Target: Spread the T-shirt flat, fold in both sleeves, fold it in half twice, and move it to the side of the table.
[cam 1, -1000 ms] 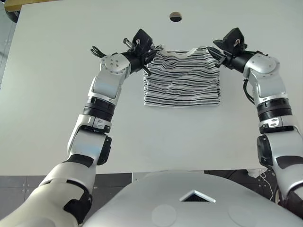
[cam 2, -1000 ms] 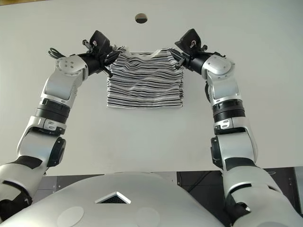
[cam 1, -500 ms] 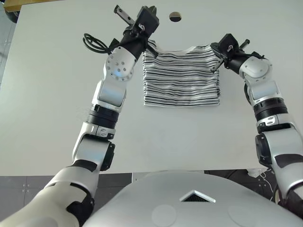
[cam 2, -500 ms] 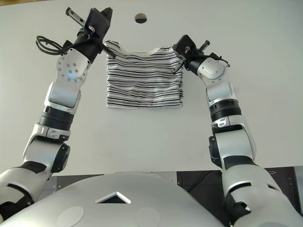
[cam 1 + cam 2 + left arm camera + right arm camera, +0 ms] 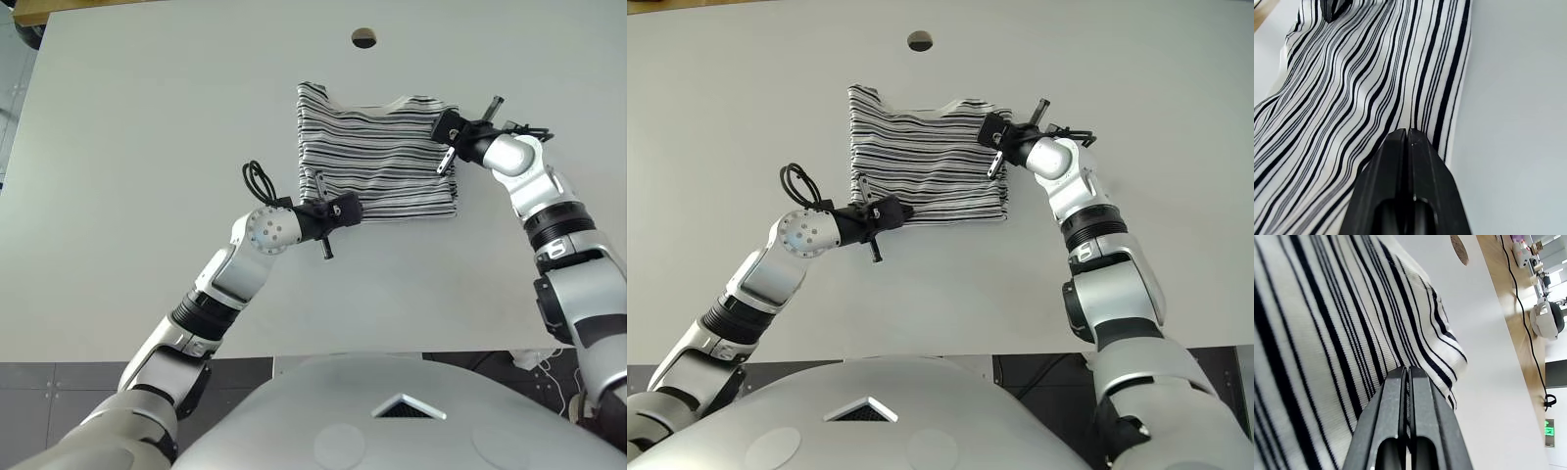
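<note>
The black-and-white striped T-shirt [image 5: 377,157] lies folded into a rectangle on the white table [image 5: 147,147], collar toward the far edge. My left gripper [image 5: 355,208] is low at the shirt's near left corner. Its fingers [image 5: 1400,147] are shut together with the tips resting on the fabric by the folded edge. My right gripper [image 5: 438,125] sits on the shirt's far right part, near the collar. Its fingers [image 5: 1393,396] are pressed together against the cloth [image 5: 1312,333]. I cannot make out any fabric pinched in either one.
A round hole [image 5: 363,37] is in the table beyond the shirt. Bare table surface stretches to the left, right and near side of the shirt. Through the right wrist view a wooden strip with cables [image 5: 1513,298] runs past the table's far edge.
My left gripper let go of the far left corner, rose, then swung down to the near left corner. The right gripper dropped onto the shirt's right part. The far edge now lies flat.
</note>
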Available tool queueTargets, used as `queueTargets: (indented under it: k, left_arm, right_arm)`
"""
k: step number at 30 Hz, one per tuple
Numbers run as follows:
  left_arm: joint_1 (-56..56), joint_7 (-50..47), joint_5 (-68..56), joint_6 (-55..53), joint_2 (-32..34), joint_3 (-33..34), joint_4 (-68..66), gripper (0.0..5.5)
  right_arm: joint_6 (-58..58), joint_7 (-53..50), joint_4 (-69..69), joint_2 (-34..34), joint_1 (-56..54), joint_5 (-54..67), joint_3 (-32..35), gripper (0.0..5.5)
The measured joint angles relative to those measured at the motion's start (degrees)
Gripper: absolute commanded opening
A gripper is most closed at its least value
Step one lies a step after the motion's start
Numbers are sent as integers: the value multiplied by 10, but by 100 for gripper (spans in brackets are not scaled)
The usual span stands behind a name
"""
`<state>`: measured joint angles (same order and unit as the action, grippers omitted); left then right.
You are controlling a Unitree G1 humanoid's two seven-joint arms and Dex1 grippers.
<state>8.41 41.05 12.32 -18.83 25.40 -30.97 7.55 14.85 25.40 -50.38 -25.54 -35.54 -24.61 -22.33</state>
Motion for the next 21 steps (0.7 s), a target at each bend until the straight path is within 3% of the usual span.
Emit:
queueTargets:
  k: [6,11,16,21]
  left_arm:
    - [9,71,-25,-13,59,21,8,12]
    - [14,102,-47,-12,123,68,-10,12]
    - [36,103,-52,-9,139,97,-58,12]
    - [38,99,-52,-1,134,99,-69,12]
  right_arm:
    - [-20,63,162,-74,86,-15,-15,10]
    - [-142,236,501,-156,272,118,8,10]
    - [-245,301,748,-156,395,159,-66,10]
    - [-277,295,793,-134,413,130,-117,10]
